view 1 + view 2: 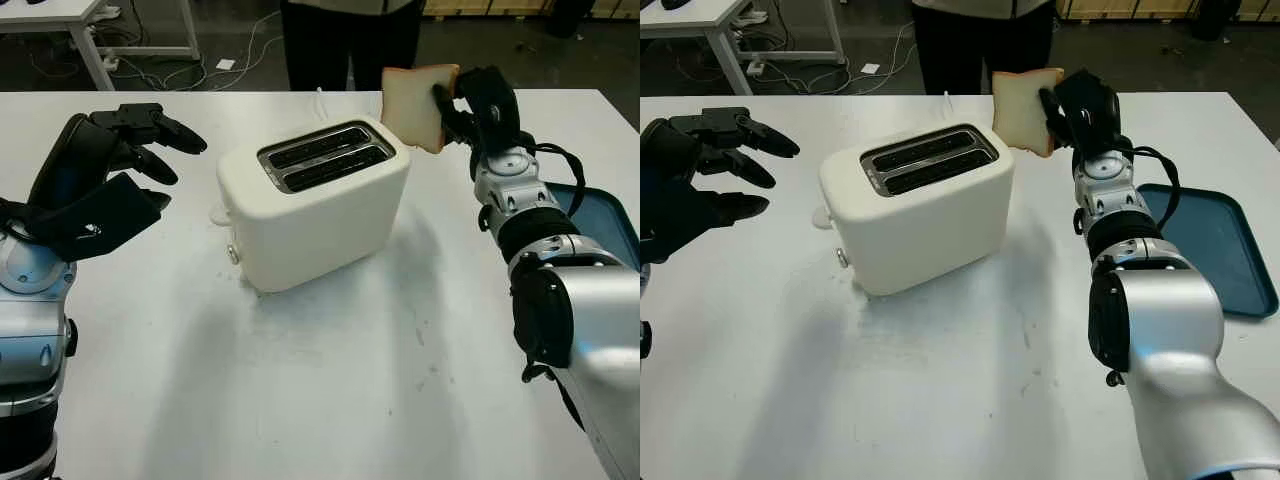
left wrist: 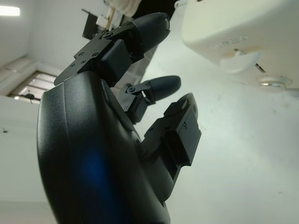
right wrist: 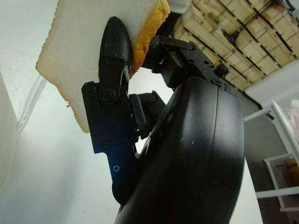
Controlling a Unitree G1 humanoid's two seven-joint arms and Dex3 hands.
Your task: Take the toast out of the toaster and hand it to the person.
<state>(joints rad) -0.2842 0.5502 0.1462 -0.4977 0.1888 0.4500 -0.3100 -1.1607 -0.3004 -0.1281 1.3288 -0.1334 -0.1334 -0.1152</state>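
**Black fingers grip the toast above the desk**

Black fingers (image 3: 114,60) of the right hand (image 1: 470,105) are clamped on a slice of toast (image 1: 418,104), one finger pressed flat across the pale face of the bread and others behind its browned crust. The slice is held upright in the air, above the far right corner of the toaster (image 1: 315,200) and clear of its slots. The right arm reaches forward from the bottom right, over the white desk (image 1: 330,380).

The cream-coloured toaster stands on the desk, turned at an angle, with both of its dark slots facing up and a small knob on its near left end. Beyond the toast, at the far edge of the desk, a person (image 1: 350,40) in dark clothing stands, seen from the waist down. A blue tray (image 1: 1210,240) lies on the desk to the right of the right arm.

The left hand (image 1: 110,175) is off to the left of the toaster, apart from it and raised over the desk; it is open and holds nothing. From the left wrist, the toaster's lower end with its knob appears just past the fingertips.
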